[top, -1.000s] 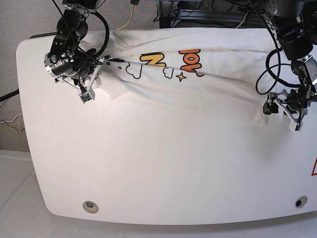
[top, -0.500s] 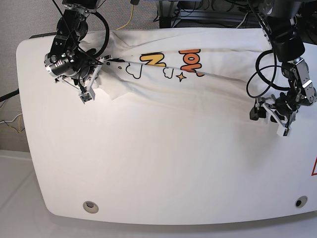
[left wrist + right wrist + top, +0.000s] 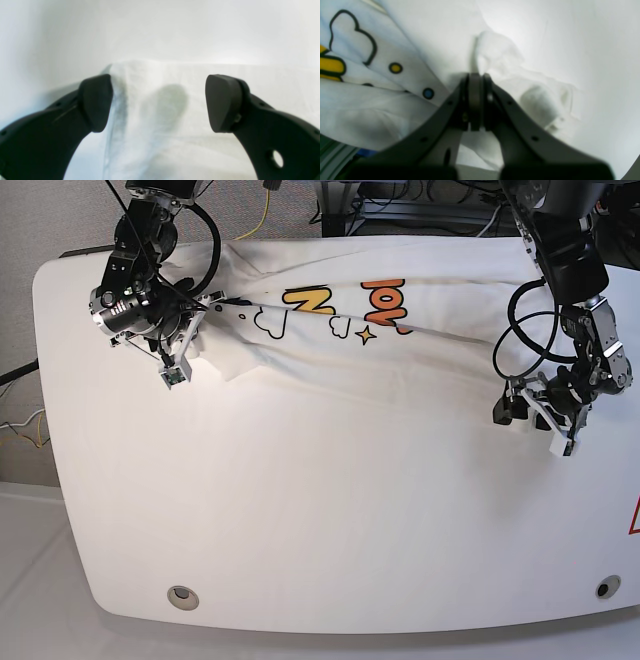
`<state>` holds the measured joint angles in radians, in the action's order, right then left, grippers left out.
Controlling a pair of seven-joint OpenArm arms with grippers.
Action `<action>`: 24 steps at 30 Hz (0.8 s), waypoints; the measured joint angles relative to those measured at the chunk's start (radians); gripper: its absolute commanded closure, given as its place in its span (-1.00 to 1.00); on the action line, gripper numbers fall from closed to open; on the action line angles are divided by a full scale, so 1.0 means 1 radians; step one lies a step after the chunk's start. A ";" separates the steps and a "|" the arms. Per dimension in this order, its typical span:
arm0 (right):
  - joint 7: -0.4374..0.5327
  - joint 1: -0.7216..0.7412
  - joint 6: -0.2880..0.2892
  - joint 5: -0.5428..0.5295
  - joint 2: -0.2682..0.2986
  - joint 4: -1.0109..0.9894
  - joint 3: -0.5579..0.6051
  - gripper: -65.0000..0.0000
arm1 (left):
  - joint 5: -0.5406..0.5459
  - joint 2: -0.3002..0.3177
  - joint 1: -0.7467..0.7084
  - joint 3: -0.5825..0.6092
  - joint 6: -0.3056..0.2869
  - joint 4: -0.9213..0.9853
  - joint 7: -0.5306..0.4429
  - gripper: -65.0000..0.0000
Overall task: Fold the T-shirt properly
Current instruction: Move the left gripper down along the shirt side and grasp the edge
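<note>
The table fills the base view. The T-shirt lies partly folded across its 12 o'clock edge, print up. At 10 o'clock the right gripper, jaws pressed together, pinches shirt cloth. At 3 o'clock the left gripper gapes wide over the shirt's edge, holding nothing.

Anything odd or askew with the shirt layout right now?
Yes. The T-shirt lies half-folded, its top layer cutting diagonally across the chest print, and the sleeve beside the right gripper is bunched. No damage visible.
</note>
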<state>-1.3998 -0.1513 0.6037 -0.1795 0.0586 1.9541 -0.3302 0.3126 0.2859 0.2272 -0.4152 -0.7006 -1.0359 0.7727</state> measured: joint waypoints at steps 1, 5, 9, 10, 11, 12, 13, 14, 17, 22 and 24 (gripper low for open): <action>0.000 0.000 0.000 0.000 0.000 0.000 0.000 1.00 | 0.000 0.000 0.000 0.000 0.000 0.000 0.000 -0.34; 0.000 0.000 0.000 0.000 0.000 0.000 0.000 1.00 | 0.000 0.000 -0.003 0.006 0.000 0.000 0.001 0.20; 0.000 0.000 0.000 0.000 0.000 0.000 0.000 1.00 | 0.000 0.003 -0.006 0.023 0.005 0.000 0.004 0.64; 0.000 0.000 0.000 0.000 0.000 0.000 0.000 1.00 | 0.000 0.003 -0.006 0.025 0.004 0.001 0.006 0.70; 0.000 0.000 0.000 0.000 0.000 0.000 0.000 1.00 | 0.000 0.003 -0.005 0.026 0.003 0.001 0.013 0.73; 0.000 0.000 0.000 0.000 0.000 0.000 0.000 1.00 | 0.000 0.002 -0.005 0.026 0.003 0.001 0.017 0.73; 0.000 0.000 0.000 0.000 0.000 0.000 0.000 1.00 | 0.001 0.002 -0.005 0.026 0.003 0.001 0.019 0.73; 0.000 0.000 0.000 0.000 0.000 0.000 0.000 1.00 | 0.001 0.002 -0.005 0.026 0.003 0.001 0.021 0.73; 0.000 0.000 0.000 0.000 0.000 0.000 0.000 1.00 | 0.004 0.002 -0.006 0.026 0.003 0.001 0.023 0.74; 0.000 0.000 0.000 0.000 0.000 0.000 0.000 1.00 | 0.004 0.002 -0.006 0.026 0.003 0.001 0.024 0.74; 0.000 0.000 0.000 0.000 0.000 0.000 0.000 1.00 | 0.004 0.002 -0.006 0.026 0.003 0.000 0.024 0.74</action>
<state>-1.3998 -0.1513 0.6037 -0.1795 0.0582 1.9541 -0.3302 0.3168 0.2882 0.2214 -0.3897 -0.6975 -1.0359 0.7963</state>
